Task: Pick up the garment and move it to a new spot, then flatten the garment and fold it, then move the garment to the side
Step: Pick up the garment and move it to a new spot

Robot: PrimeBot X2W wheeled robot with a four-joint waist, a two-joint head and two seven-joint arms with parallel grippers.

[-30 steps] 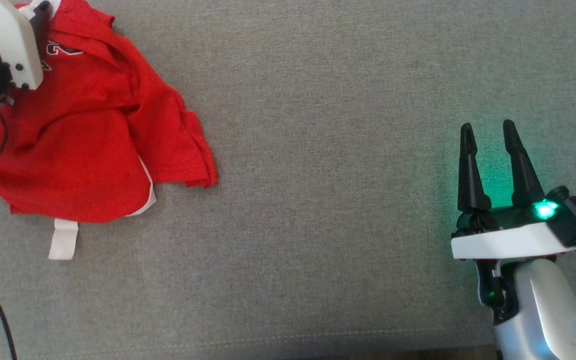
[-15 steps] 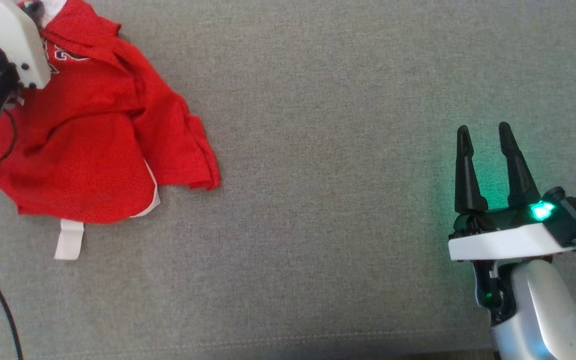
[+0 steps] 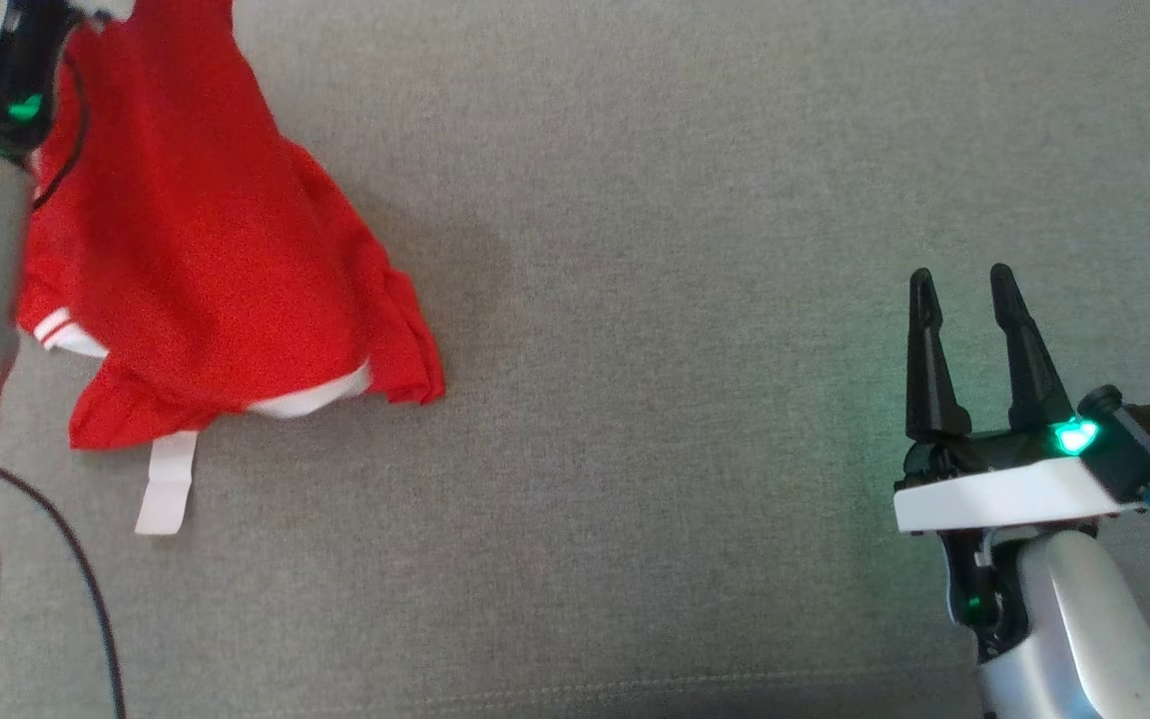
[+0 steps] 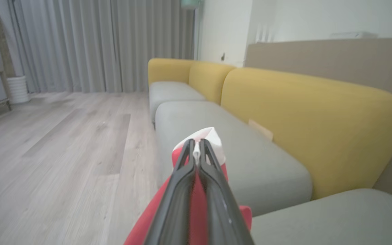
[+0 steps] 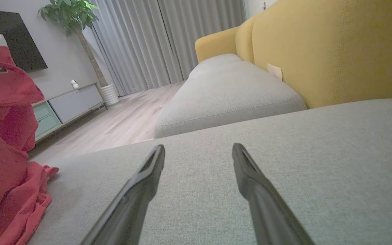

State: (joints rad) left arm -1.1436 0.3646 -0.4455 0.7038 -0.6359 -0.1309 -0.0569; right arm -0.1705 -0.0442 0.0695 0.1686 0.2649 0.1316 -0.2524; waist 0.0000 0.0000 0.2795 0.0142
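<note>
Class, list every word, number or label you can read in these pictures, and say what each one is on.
"2": on the red garment, right wrist view; the character beside it is cut off by the picture's edge.
Too small to read: tag on the sofa back.
No print visible: white strip below the garment.

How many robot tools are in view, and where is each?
2. The left tool, upper left in the head view, is shut on white trim of the red garment. The right tool stands open at lower right, over the grey seat.
</note>
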